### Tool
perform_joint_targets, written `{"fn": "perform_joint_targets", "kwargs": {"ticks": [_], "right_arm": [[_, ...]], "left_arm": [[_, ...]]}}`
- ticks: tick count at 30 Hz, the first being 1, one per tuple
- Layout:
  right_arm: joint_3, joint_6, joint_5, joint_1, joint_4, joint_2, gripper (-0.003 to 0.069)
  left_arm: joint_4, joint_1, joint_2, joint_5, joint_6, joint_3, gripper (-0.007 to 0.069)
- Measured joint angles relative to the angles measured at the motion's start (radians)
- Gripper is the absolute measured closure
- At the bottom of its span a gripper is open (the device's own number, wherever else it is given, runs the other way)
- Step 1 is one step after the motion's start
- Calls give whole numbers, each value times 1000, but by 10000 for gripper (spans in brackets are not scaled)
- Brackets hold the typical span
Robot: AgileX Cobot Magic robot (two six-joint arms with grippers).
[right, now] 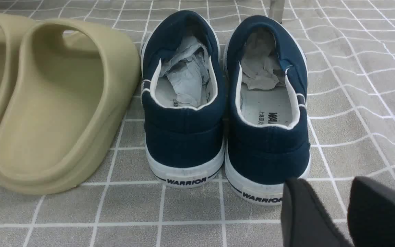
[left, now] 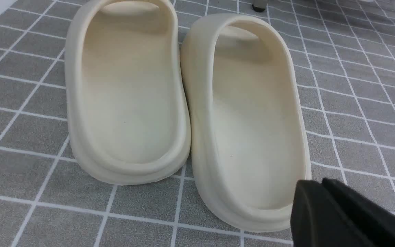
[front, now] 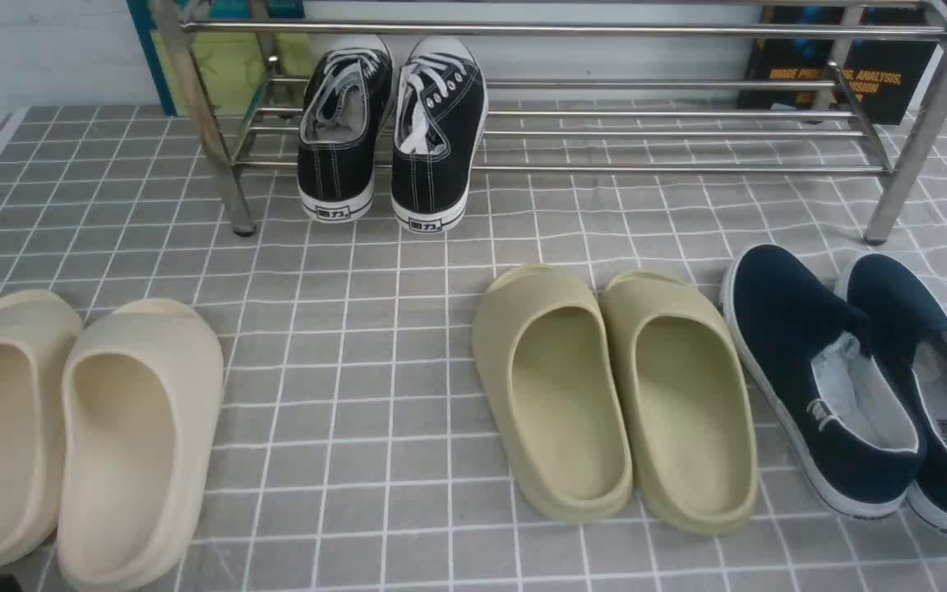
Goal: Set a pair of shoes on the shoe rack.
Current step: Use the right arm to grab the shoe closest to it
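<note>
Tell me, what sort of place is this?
Likely a mock-up home entryway: a silver shoe rack holding black sneakers, with navy slip-ons and olive slides lined up on a grey checked cloth.

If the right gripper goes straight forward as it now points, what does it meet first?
Likely the heel of the navy shoe away from the olive slide; the right gripper looks close, depth unclear.

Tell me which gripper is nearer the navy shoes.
Right. The right gripper hovers just behind the heels of the navy shoes; the left gripper is by the cream slides, far over on the other side.
</note>
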Motion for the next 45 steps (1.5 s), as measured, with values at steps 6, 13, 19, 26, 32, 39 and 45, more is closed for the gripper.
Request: {"fn": "perform_joint_targets", "kwargs": {"ticks": [6,13,19,26,32,39,45], "right_arm": [[0,0,0,0,0,0,420],[0,0,0,0,0,0,420],[0,0,0,0,0,0,420],[0,0,0,0,0,0,420],[0,0,0,0,0,0,420],[0,0,0,0,0,0,420],[0,0,0,0,0,0,420]], "left_arm": [[0,0,0,0,0,0,568],[0,0,0,0,0,0,568],[0,0,0,0,0,0,564],[0,0,0,0,0,0,553],[0,0,0,0,0,0,546],[0,0,0,0,0,0,541],[0,0,0,0,0,0,533]]}}
